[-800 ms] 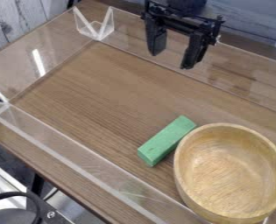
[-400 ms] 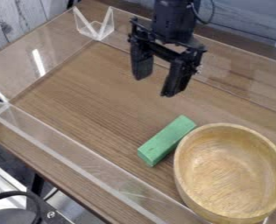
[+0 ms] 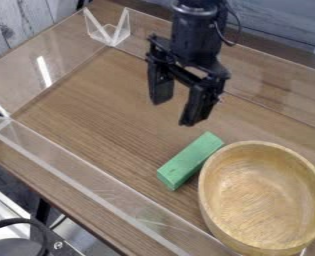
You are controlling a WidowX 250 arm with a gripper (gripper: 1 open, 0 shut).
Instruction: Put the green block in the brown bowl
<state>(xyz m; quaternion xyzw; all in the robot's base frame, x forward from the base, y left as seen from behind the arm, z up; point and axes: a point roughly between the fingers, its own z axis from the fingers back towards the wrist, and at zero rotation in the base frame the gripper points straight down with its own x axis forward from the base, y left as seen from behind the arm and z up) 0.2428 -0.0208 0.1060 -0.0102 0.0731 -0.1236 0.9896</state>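
We note that the upper part of the gripper (image 3: 176, 98) and its arm run out of the frame at the top edge. We cannot make out fine detail on the dark fingers. The right side of the brown bowl (image 3: 264, 198) lies close to the frame edge. The black and silver hardware (image 3: 16, 240) at the lower left is cut off, so we cannot identify it.

The gripper jaws stand open, spread apart, with nothing between them. The green block (image 3: 191, 161) lies on the wooden surface (image 3: 86, 105), below the gripper in the view, angled and just beside the bowl, outside its rim.
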